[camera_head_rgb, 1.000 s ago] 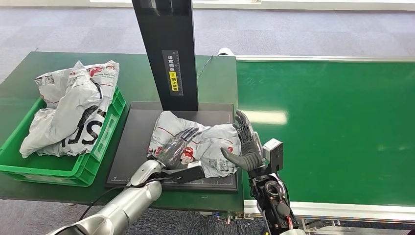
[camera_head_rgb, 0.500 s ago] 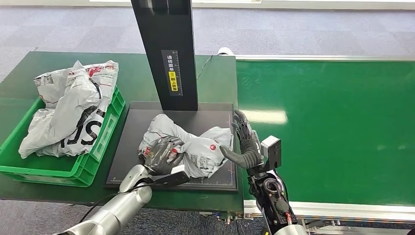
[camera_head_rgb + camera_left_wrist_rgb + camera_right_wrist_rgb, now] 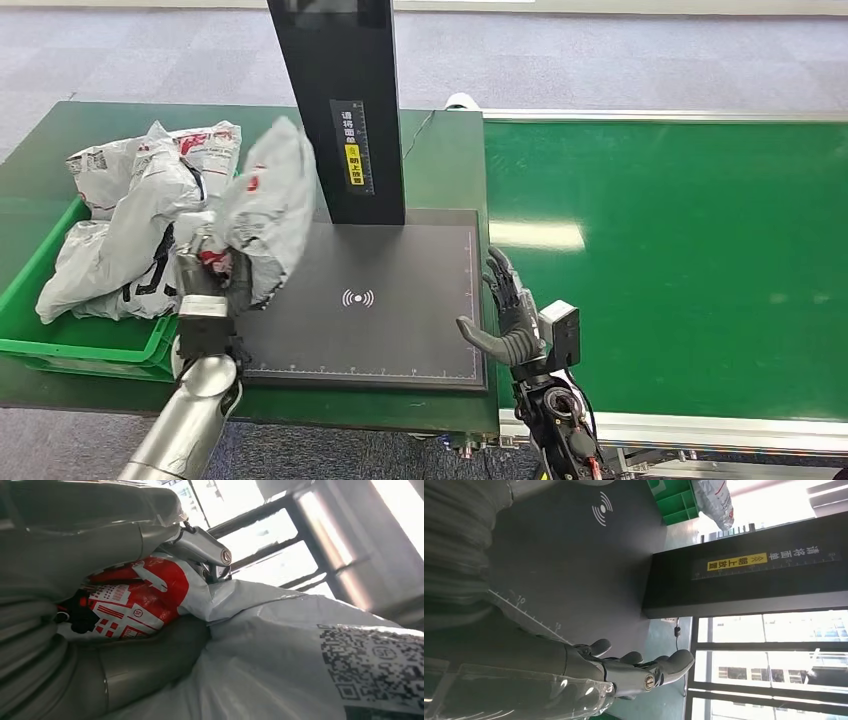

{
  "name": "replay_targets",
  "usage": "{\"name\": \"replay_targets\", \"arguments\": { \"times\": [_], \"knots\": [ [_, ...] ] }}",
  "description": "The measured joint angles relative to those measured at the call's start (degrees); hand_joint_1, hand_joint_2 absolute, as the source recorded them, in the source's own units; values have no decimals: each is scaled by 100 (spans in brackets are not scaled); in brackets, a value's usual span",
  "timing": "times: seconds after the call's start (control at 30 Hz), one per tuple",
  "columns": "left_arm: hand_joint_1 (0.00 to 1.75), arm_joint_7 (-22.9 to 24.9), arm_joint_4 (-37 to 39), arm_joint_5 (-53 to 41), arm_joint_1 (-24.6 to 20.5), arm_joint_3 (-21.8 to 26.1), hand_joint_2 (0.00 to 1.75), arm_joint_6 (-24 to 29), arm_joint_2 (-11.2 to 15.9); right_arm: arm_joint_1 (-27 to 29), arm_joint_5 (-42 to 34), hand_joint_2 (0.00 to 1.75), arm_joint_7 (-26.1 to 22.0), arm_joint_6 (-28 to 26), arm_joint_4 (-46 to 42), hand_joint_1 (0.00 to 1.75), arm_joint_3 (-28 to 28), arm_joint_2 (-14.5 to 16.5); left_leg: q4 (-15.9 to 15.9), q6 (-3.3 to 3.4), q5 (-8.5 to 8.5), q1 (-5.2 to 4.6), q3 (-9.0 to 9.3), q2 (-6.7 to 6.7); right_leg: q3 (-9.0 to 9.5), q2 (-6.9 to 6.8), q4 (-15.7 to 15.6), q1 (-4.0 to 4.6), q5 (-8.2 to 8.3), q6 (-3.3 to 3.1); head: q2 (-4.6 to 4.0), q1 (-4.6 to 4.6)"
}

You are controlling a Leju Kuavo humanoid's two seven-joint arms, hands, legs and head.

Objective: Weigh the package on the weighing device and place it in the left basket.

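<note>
A grey package [image 3: 262,205] hangs in the air over the seam between the black scale [image 3: 400,330] and the green basket [image 3: 120,345], gripped at its lower end by the left hand [image 3: 205,275]; the left wrist view shows thumb and fingers wrapped tight on the red-printed plastic. The bag stands nearly upright above the hand, its top leaning toward the scale's black post [image 3: 340,110]. The scale plate lies bare, so the weighing looks done and carrying the bag left is the step in hand. That basket already holds other bags [image 3: 130,225] heaped above its rim, and there lies the risk: a package released onto the pile could slide off the slick plastic and land back on the scale or on the table [image 3: 440,160]. A release too near the inner wall could leave it straddling the rim. The soft bag may also flop as the arm swings, shifting in the grip. The right hand [image 3: 510,320] waits at the scale's right edge, fingers spread, holding nothing, beside the green belt [image 3: 680,260].
</note>
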Motion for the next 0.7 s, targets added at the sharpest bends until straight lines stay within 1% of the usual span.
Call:
{"name": "replay_targets", "arguments": {
  "times": [0.13, 0.23, 0.3, 0.37, 0.43, 0.5, 0.57, 0.63, 0.7],
  "knots": [
    [175, -6, -1011, 238, 314, 336, 175, -179, 25, 37, 2, 175, 16, 8, -46, 0, -34, -28, 0, 0, 0, 0, -1, 1, 1, 0, 0, 0, 0, 0, 0, 2],
    [175, -6, -1715, 695, 521, 694, 175, -503, 14, 42, 20, 175, 34, 22, -54, 0, -60, -31, 0, 0, 0, 0, -1, 3, 1, 2, 0, 0, 1, 0, 0, 1],
    [175, -6, -2214, 1129, 659, 1117, 175, -938, -21, 41, 30, 175, 40, 26, -54, 0, -97, -37, 0, 0, 0, 0, 0, 9, 0, 5, 0, 0, 1, 0, 0, 1],
    [175, -6, -2643, 1437, 744, 1698, 175, -1417, -96, 41, 44, 175, 39, 26, -54, 0, -150, -50, -1, 0, 0, 1, 0, 12, -2, 6, 0, 1, 0, -1, 0, 1],
    [175, -6, -2914, 1545, 751, 2279, 175, -1660, -158, 41, 68, 175, 36, 27, -54, 0, -204, -63, -1, -1, 0, 1, 0, 10, -4, 5, 0, 1, 0, -1, 0, 1],
    [175, -3, -2980, 1558, 682, 2712, 175, -1655, -159, 42, 104, 175, 35, 28, -54, 0, -242, -68, -1, -1, 1, 2, 0, 8, -4, 5, 0, 2, -1, -2, 0, 1],
    [175, 44, -2856, 1517, 505, 3013, 175, -1542, -68, 42, 141, 175, 35, 32, -54, 0, -264, -68, -1, -2, 2, 3, 1, 7, -3, 4, 0, 3, -1, -2, 0, 3],
    [175, 151, -2497, 1288, 158, 3197, 175, -1260, 182, 41, 173, 175, 36, 36, -54, 0, -280, -61, -1, -7, 8, 4, 2, 4, -3, 2, 1, 4, 3, -6, -1, 7],
    [175, 328, -1897, 775, -359, 3271, 175, -888, 538, 41, 205, 175, 34, 44, -54, 0, -295, -43, 0, -14, 17, 6, 3, 1, -5, 0, 1, 6, 8, -12, -1, 5]
  ]
}}
